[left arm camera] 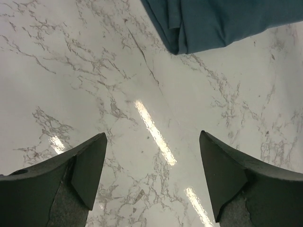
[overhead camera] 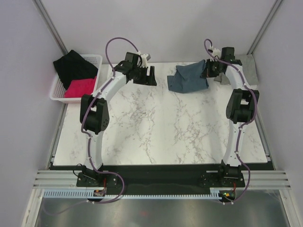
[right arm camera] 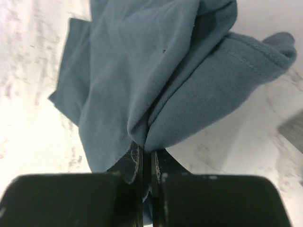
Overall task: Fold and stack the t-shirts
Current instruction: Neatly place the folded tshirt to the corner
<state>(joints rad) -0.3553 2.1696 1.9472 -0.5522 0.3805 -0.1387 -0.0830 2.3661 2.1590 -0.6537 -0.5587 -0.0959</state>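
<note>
Pale, plain walls (overhead camera: 189,28) with slim metal corner posts close in a white counter (overhead camera: 156,132), smooth and glossy, veined with grey like marble and catching streaks of light. On its far part, right of the middle, lies the slate-blue t-shirt (overhead camera: 189,79), soft matte knit, bunched into loose folds with a stitched hem showing. The light grey t-shirt (overhead camera: 251,68) lies rumpled at the far right corner. Left of the counter stands a white plastic lattice basket (overhead camera: 57,92) holding a black cloth (overhead camera: 73,66) and a red cloth (overhead camera: 79,87). The right claw (right arm camera: 144,151), with flat black fingers, is clenched on a pinch of the blue shirt's right side. The left claw (left arm camera: 151,134) hangs released, its dark wedge-shaped fingers spread wide above bare counter just beside the blue shirt's edge.
</note>
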